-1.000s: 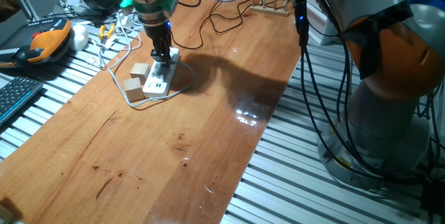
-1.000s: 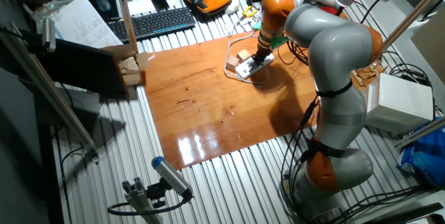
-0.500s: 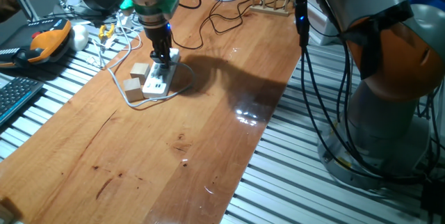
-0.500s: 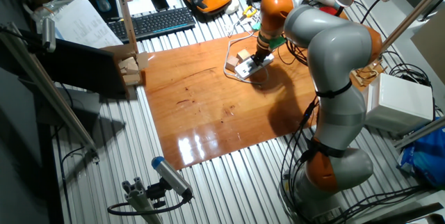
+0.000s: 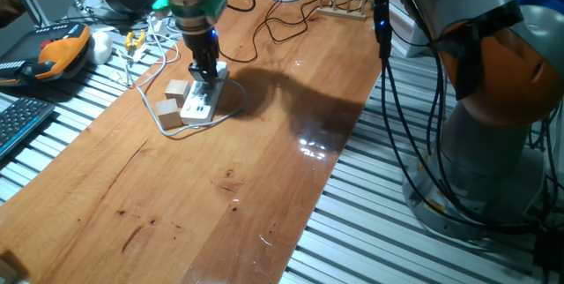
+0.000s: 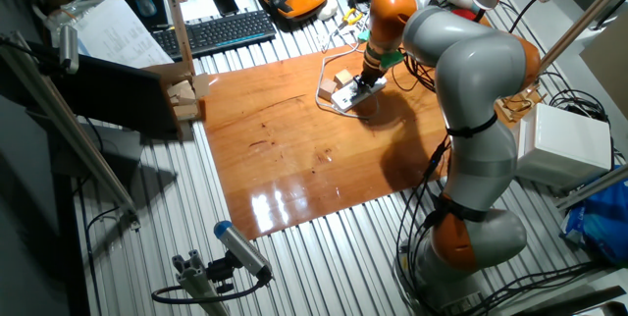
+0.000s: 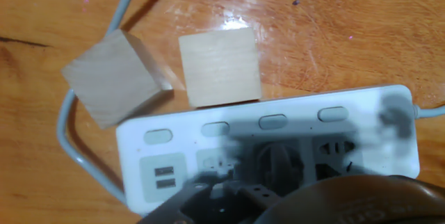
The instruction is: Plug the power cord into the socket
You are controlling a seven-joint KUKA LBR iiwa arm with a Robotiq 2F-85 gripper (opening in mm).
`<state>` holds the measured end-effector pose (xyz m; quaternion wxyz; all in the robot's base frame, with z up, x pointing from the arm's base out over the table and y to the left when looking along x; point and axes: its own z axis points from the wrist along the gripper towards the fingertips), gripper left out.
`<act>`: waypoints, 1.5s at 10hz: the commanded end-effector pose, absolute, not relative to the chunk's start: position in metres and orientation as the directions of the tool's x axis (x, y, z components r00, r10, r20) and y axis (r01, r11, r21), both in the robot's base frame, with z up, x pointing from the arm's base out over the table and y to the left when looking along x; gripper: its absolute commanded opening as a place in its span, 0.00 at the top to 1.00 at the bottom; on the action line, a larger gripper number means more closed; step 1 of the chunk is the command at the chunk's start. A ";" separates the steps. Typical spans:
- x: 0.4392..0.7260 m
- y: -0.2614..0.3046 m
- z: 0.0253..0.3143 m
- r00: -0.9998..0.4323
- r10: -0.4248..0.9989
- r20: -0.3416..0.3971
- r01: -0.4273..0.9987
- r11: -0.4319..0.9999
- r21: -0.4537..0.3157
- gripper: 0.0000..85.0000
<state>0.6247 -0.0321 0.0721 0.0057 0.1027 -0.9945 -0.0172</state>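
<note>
pincer point(image 5: 206, 76) low over the power strip point(image 5: 201, 100), grip hidden: cannot tell, plug not clearly seen | power cord point(image 5: 264, 30) trails back across the table point(image 5: 264, 160) | step: open the fingers and let go | hand view shows outlets, switches, two wooden cubes point(image 7: 219, 65) just beside the strip

Overhead light glares off the varnished desk point(image 5: 264, 143) in white patches near its edge in both fixed views, which are sharp and evenly lit. The hand view is soft; a blurred dark shadow, probably the gripper's, smears across the socket point(image 7: 278, 147).
</note>
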 end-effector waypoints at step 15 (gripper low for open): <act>0.595 -0.048 0.231 -0.967 -0.254 -0.032 -0.255 0.966 0.042 1.00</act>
